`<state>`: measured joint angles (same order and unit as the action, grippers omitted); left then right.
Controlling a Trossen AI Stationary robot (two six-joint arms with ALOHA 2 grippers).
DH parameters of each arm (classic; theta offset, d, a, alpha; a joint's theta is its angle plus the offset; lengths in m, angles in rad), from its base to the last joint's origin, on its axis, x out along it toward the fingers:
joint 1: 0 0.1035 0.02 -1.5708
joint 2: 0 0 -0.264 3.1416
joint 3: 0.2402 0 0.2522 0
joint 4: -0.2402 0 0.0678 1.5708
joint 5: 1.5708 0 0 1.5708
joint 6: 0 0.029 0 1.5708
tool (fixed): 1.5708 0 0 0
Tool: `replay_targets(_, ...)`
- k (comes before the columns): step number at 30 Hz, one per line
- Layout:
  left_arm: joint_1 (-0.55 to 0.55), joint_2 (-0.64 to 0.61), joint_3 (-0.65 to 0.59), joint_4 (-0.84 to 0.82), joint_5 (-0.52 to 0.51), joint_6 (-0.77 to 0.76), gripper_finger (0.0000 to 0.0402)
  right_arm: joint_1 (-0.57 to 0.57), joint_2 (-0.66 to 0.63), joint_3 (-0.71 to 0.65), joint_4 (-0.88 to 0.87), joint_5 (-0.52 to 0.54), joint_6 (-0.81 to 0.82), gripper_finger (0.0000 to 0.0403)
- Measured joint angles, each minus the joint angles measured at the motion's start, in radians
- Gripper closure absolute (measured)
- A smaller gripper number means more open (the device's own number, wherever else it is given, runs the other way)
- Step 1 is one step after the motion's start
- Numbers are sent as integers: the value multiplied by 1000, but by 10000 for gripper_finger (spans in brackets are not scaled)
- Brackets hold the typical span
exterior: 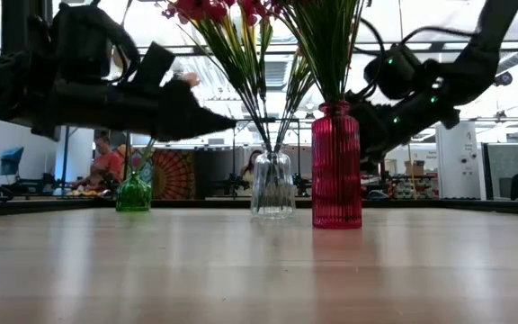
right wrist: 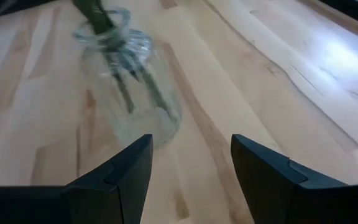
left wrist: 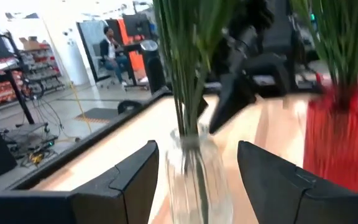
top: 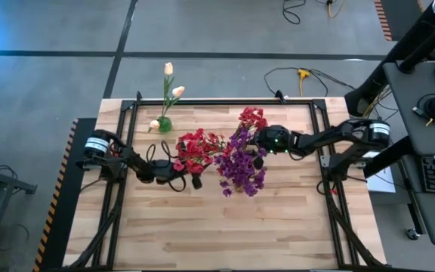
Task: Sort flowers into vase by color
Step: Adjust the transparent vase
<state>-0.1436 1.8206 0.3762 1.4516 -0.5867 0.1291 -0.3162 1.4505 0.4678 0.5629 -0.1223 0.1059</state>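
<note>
Cream-yellow tulips (top: 171, 83): three pale buds on long green stems, standing in a small green vase (top: 165, 124) near the table's far left edge. One bud rises tall, one sits lower to its side, one droops low beside the vase.

Left gripper (top: 178, 180): reaches in from the left, well above the table (top: 202, 234), just beside the red flowers. In the left wrist view its two dark fingers (left wrist: 135, 180) stand apart, one on either side of the clear vase's neck without visibly touching it; the jaws are partly open and grip nothing.

Red flowers (top: 196, 149): a dense bunch of bright red blossoms on thin green stems, gathered in a clear ribbed glass vase (exterior: 272, 184) near the table's middle.

Purple flowers (top: 240, 162): a thick cluster of deep purple blossoms, with a few red sprigs (top: 252, 118) showing at the far side, on green stems packed in a tall red ribbed vase (exterior: 336, 166) just right of the clear one.

Right gripper (top: 263, 151): comes in from the right, close against the purple bunch. Its wrist view shows the fingers (right wrist: 120, 177) spread, looking down at the clear vase and bare wood; nothing is between them.
</note>
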Motion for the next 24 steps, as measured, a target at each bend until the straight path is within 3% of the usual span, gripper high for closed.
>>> replay_targets(7,0,1,-20,-143,65,-22,200,-5,102,0,175,-40,-3,193)
replay_targets(14,8,34,17,-152,102,-7,200,-1,168,0,265,-67,-28,193)
replay_targets(24,21,74,32,-153,99,-12,200,2,139,0,281,-83,-119,193)
